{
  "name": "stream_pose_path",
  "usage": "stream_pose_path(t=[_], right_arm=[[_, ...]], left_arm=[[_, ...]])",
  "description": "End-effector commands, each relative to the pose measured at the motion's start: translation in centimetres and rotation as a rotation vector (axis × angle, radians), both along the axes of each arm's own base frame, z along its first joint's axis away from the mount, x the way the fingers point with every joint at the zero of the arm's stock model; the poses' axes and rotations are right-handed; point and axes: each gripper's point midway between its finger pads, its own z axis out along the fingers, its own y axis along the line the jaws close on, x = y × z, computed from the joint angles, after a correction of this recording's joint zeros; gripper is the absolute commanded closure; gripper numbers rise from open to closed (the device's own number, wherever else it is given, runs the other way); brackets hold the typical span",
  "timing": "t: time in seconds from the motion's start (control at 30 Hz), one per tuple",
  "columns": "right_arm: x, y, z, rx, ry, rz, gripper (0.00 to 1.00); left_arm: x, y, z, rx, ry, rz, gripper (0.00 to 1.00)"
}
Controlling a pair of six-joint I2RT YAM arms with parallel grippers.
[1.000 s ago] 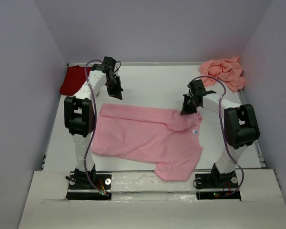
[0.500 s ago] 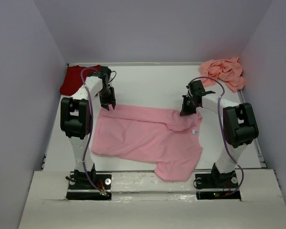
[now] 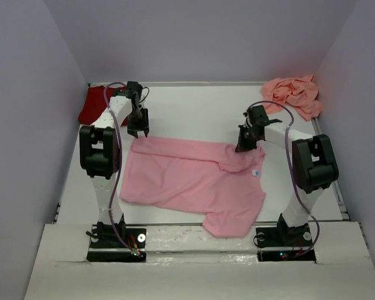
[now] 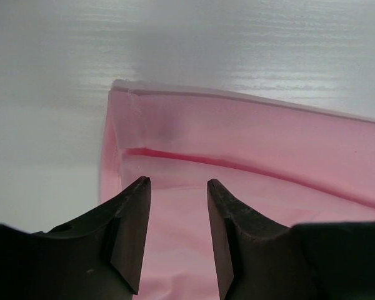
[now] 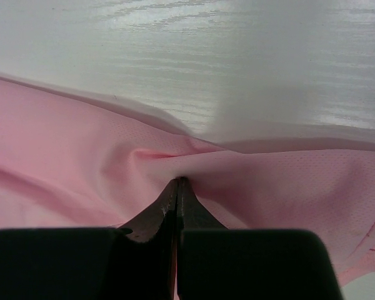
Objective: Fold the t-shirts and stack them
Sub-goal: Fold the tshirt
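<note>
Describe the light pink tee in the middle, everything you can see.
The light pink t-shirt is thin, soft knit cloth, spread mostly flat on the white table, with its neck toward the right arm and its hem toward the left. A small white neck label shows by the collar, and one sleeve points at the near edge. The right gripper is shut, pinching a puckered fold at the far edge. The left gripper stands open over the far hem corner, gripping nothing.

- Left arm (image 3: 100, 153) is bent at the elbow and reaches away; left gripper (image 4: 177, 182) points down, jaws parted, empty.
- Right arm (image 3: 312, 164) is bent likewise; right gripper (image 5: 177, 182) sits low, jaws pressed together, pinching the pink tee (image 5: 275, 178).
</note>
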Motion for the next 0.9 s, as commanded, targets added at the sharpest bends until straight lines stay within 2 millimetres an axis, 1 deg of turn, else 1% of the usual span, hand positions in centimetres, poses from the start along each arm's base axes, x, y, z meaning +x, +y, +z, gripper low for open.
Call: stream_pose_path(t=[0.0, 0.13, 0.43, 0.5, 0.57, 0.6, 0.63, 0.7, 0.73, 0.87], right_arm=[[1.3, 0.9, 1.1, 0.02, -0.047, 0.025, 1.0], [1.4, 1.0, 1.2, 0.024, -0.047, 0.024, 1.0], [1.4, 1.1, 1.2, 0.028, -0.045, 0.022, 1.0], [1.4, 1.1, 1.2, 0.029, -0.044, 0.02, 1.0], [1.4, 1.1, 1.2, 0.029, -0.044, 0.02, 1.0], [1.4, 1.1, 1.0, 0.028, -0.041, 0.02, 1.0], [1.4, 1.1, 1.0, 0.029, -0.041, 0.019, 1.0], [1.3, 1.2, 1.0, 0.033, -0.038, 0.02, 1.0], [1.4, 1.2, 1.0, 0.033, -0.039, 0.02, 1.0], [1.6, 1.3, 1.2, 0.036, -0.043, 0.019, 1.0]], left_arm=[[-0.1, 0.3, -0.2, 0.017, 0.028, -0.033, 0.49], [-0.2, 0.3, -1.3, 0.019, 0.056, -0.037, 0.49], [-0.9, 0.8, -2.7, 0.042, 0.105, -0.054, 0.5], [-1.1, 0.8, -2.8, 0.042, 0.114, -0.057, 0.53], [-1.3, 0.7, -2.6, 0.039, 0.113, -0.059, 0.63], [-1.4, 0.8, -2.6, 0.041, 0.116, -0.059, 0.63], [-1.5, 0.8, -2.5, 0.04, 0.118, -0.058, 0.63], [-1.7, 1.0, -2.8, 0.049, 0.129, -0.061, 0.57], [-1.9, 1.0, -2.9, 0.051, 0.138, -0.066, 0.55], [-2.1, 1.3, -3.4, 0.065, 0.153, -0.067, 0.55]])
